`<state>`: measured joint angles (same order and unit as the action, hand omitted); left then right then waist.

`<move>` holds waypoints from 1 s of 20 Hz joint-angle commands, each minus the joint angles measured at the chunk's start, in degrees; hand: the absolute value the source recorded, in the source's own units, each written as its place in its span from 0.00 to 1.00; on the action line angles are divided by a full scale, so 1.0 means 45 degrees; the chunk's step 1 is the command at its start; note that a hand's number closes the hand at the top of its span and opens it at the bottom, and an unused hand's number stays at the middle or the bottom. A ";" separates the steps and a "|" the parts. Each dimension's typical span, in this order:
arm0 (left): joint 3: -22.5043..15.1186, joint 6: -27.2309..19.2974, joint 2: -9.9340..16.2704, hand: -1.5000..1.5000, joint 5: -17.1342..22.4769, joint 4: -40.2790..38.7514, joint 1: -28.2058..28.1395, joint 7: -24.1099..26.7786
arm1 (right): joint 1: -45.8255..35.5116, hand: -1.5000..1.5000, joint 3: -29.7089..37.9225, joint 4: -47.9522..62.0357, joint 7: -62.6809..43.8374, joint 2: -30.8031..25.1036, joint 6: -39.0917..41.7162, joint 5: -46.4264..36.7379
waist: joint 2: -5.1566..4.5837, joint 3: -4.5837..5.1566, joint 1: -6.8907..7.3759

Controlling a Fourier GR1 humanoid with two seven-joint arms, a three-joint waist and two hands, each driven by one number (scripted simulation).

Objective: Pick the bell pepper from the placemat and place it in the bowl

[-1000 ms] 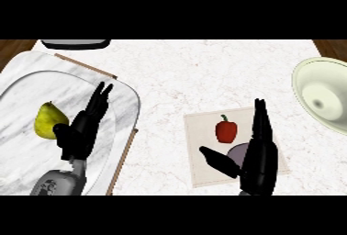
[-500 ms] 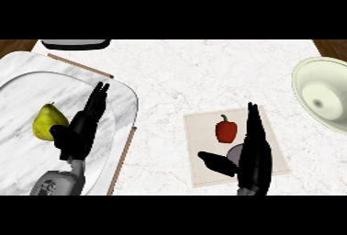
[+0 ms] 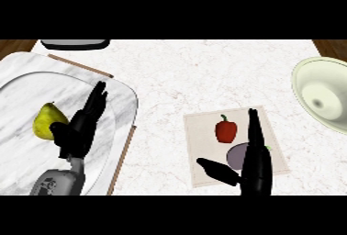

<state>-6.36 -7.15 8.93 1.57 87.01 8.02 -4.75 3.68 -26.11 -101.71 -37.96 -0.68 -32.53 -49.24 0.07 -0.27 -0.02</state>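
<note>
One red bell pepper (image 3: 226, 130) lies on the beige placemat (image 3: 203, 137) on the desk (image 3: 196, 78), just left of the right hand (image 3: 254, 158), whose fingers (image 3: 253, 126) are straight, thumb spread, holding nothing. Pale green bowl (image 3: 322, 98) sits at far right. Left hand (image 3: 80, 131), fingers straight, rests over a marble plate (image 3: 27, 92) beside a pear (image 3: 47, 120).
</note>
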 commanded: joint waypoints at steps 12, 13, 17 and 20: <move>0.0493 0.0717 -0.0249 0.50 -0.0215 0.1059 -0.0300 -0.0181 | -0.0811 0.00 -0.0005 0.2733 0.2365 0.0148 -0.2486 0.2927 | -0.0011 0.0058 0.0045; 0.0296 0.0515 -0.0657 0.50 -0.0485 0.0741 -0.0062 -0.0614 | -0.1056 0.00 -0.0099 0.2286 0.1765 0.0149 -0.2407 0.2808 | -0.0011 0.0059 0.0017; 0.0352 0.0489 -0.0922 0.50 -0.0716 0.0251 -0.0263 0.0318 | -0.0996 0.00 -0.0306 0.3635 0.3033 0.0146 -0.3244 0.3665 | -0.0016 0.0059 0.0024; 0.0702 0.0376 -0.0954 0.50 -0.0680 0.0382 0.0027 0.0023 | -0.1771 0.00 0.0521 0.5003 0.4303 0.0148 -0.3133 0.4994 | -0.0020 0.0058 0.0035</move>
<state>-4.19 -5.25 5.39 -1.30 88.77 8.15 -5.83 -1.73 -22.83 -85.34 -21.69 -0.17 -42.75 -30.59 0.00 -0.10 0.08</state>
